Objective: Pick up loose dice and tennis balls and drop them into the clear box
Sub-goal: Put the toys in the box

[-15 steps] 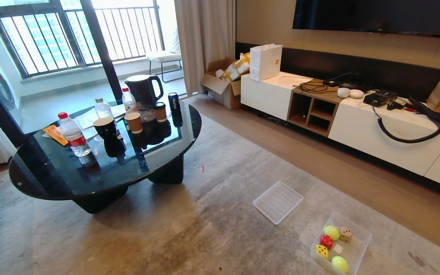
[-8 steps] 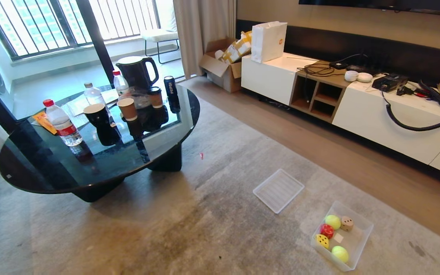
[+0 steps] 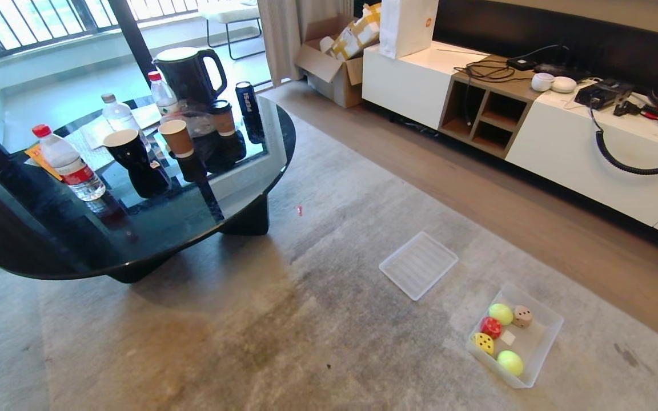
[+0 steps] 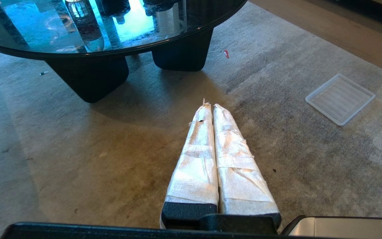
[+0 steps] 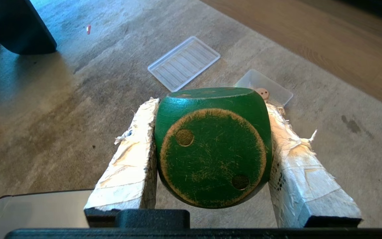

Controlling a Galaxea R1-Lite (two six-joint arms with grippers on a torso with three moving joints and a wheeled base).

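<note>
My right gripper [image 5: 212, 106] is shut on a green die [image 5: 212, 146], pinched between both taped fingers above the carpet. Beyond it the clear box [image 5: 279, 93] is partly hidden by the die, with a tan die [image 5: 262, 93] showing inside. In the head view the clear box [image 3: 545, 354] rests on the carpet at the lower right. It holds two tennis balls [image 3: 500, 313] [image 3: 510, 362], a tan die [image 3: 522, 316], a red die [image 3: 490, 327] and a yellow die [image 3: 482, 343]. My left gripper [image 4: 211, 107] is shut and empty over bare carpet. Neither arm shows in the head view.
A flat ridged clear tray [image 3: 418, 265] lies on the carpet left of the box. A round black glass coffee table [image 3: 49, 251] with bottles, cups and a kettle stands at the left. A white TV cabinet [image 3: 580, 165] runs along the right wall.
The whole head view has tilted downward, so the table, tray and box sit higher in the picture. The things themselves have not moved.
</note>
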